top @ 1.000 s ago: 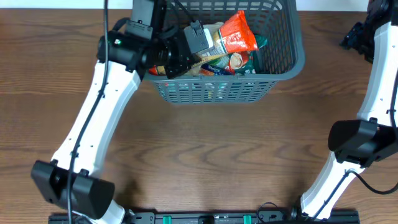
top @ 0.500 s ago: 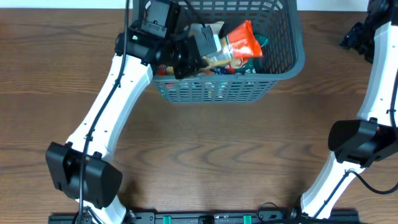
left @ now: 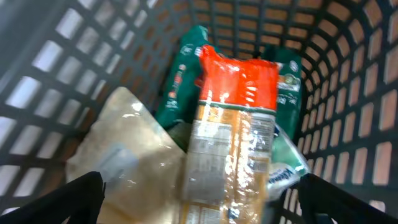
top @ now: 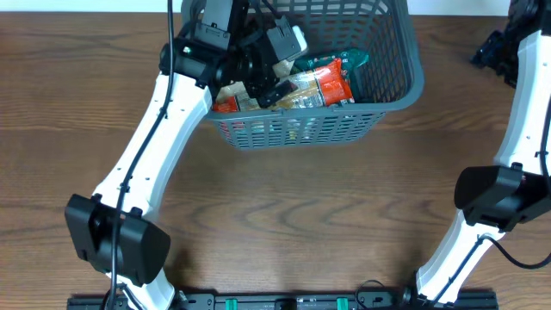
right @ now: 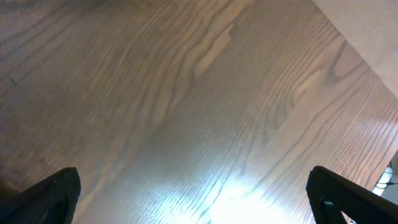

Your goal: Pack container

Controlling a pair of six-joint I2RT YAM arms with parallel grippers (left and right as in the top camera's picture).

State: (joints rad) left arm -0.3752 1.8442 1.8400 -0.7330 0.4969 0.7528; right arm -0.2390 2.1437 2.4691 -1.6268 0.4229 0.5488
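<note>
Hanging inside the container (top: 301,129), the left gripper (left: 200,200) is spread wide. Its two dark fingertips sit at the lower corners of the wrist view, and nothing is clamped between them. Straight beneath lies an orange packet (left: 233,124) with a clear lower half, resting lengthwise on top of the other contents. Only this close view shows what surrounds it: green packets (left: 185,81) poking out from under its top end, and a pale packet (left: 124,152) beside it, against the lattice wall. From overhead the left arm covers that side of the basket, so the pale packet is mostly hidden. That view does place the container at the middle of the counter's (top: 284,215) far edge, partly cut off by the frame.

The right gripper (right: 199,200) is also spread wide and holds nothing. Its wrist camera sees only bare wood with a patch of glare. Overhead, it sits near the far right corner of the counter, well apart from the container, and is too dark there to read its jaws.
</note>
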